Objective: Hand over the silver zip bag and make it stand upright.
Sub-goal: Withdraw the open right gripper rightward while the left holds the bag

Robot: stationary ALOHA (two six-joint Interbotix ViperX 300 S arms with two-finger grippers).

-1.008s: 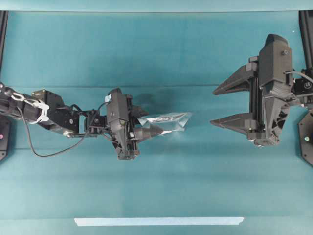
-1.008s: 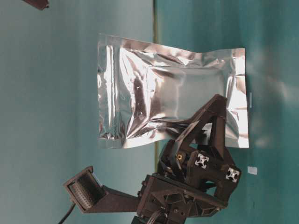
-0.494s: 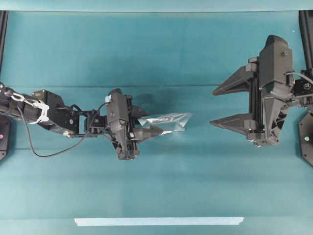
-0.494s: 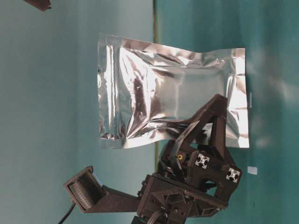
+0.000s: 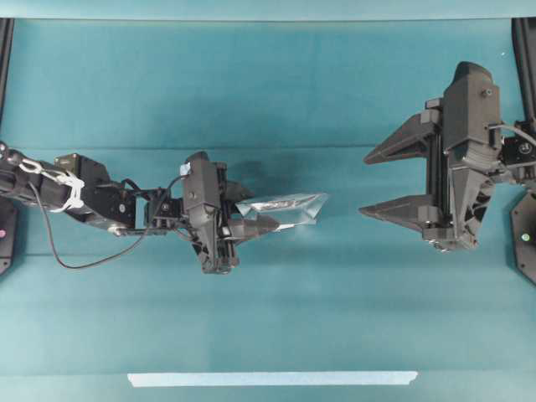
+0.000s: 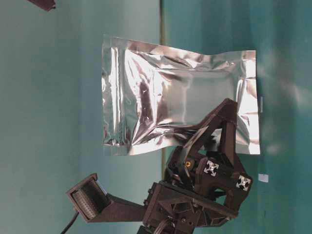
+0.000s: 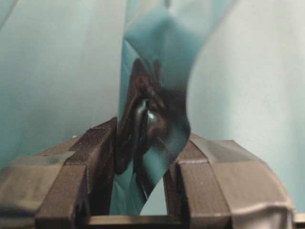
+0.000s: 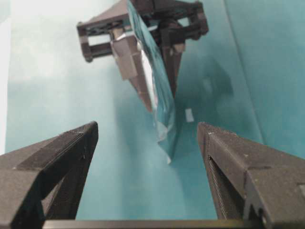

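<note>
We see the teal bench (image 5: 276,84) spread under both arms. Our right claw (image 5: 381,180) is the largest thing above it, well to the right of the silver zip bag (image 5: 289,205), its two black fingers spread wide with nothing between them; in its own wrist view the bag (image 8: 159,95) hangs edge-on ahead of the gap and apart from both fingers. Our left claw (image 5: 251,213) sits just left of the bag and pinches it, the jaws narrowed onto the foil near one edge. In the left wrist view the foil (image 7: 147,129) stands between the two pads. In the table-level view the bag (image 6: 175,112) is held off the bench, its broad crinkled face towards the camera. A pale tape strip (image 5: 272,378) lies on the bench well below the bag in the overhead view.
</note>
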